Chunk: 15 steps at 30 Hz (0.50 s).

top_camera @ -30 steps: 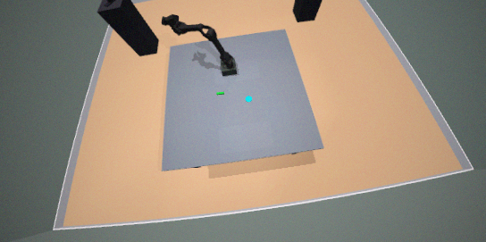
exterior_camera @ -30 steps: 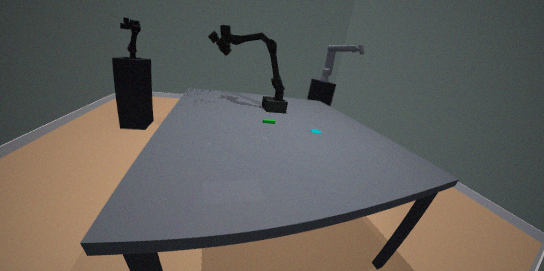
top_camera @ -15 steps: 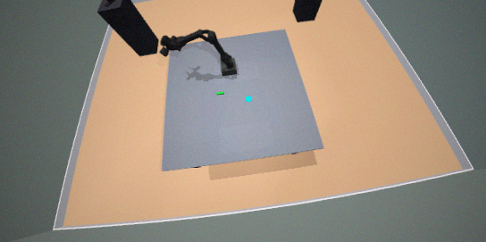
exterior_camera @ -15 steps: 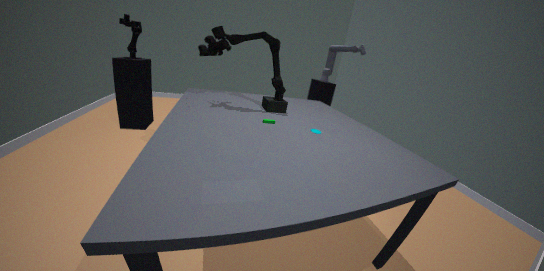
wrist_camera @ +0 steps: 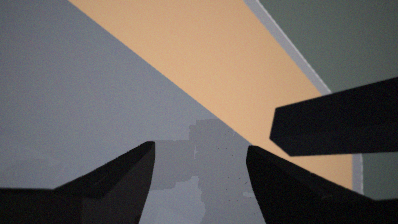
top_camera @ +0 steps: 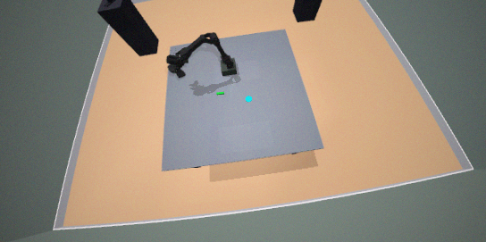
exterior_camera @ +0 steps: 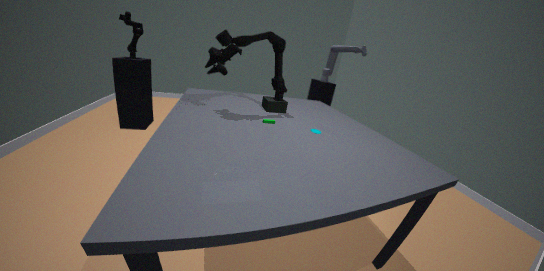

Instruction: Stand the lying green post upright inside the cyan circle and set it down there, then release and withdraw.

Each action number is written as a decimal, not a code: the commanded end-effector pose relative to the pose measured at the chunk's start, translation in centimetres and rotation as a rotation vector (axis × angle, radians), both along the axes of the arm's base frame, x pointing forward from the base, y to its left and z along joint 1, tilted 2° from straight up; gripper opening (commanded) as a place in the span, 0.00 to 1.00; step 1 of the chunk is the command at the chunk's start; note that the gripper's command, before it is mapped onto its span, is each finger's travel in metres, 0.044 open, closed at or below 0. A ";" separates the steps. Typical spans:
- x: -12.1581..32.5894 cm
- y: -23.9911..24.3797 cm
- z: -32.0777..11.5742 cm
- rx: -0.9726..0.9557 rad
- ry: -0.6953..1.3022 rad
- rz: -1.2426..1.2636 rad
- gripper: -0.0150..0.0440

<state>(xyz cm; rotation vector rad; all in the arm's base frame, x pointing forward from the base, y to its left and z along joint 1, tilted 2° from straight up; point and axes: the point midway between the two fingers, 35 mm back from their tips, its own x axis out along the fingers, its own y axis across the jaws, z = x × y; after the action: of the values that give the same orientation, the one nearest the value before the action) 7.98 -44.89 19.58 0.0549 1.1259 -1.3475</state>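
Green post [top_camera: 220,93]: lying flat on the grey table [top_camera: 250,138], its long axis running roughly left to right in the top view — which end is the base cannot be told.
Position: in front of the arm's base [top_camera: 229,67], well apart from the cyan circle [top_camera: 248,99], which sits to one side on the same surface.
Gripper [exterior_camera: 216,62]: fingers about half apart, nothing between them; the wrist view shows both dark fingers framing bare table and shadow.
Arm: arched up from its base and reaching over toward the table's edge — the gripper hangs high in the air, tilted downward, well away from the post.
Surroundings: a dark pedestal [exterior_camera: 132,92] stands on the orange floor beside the table.
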 end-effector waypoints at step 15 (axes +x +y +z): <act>15.1 16.7 -7.1 0.414 0.546 1.180 0.65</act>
<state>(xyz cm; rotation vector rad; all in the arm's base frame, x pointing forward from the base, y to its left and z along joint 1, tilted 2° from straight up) 21.59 -31.76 13.61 -0.5008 1.4821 -0.2866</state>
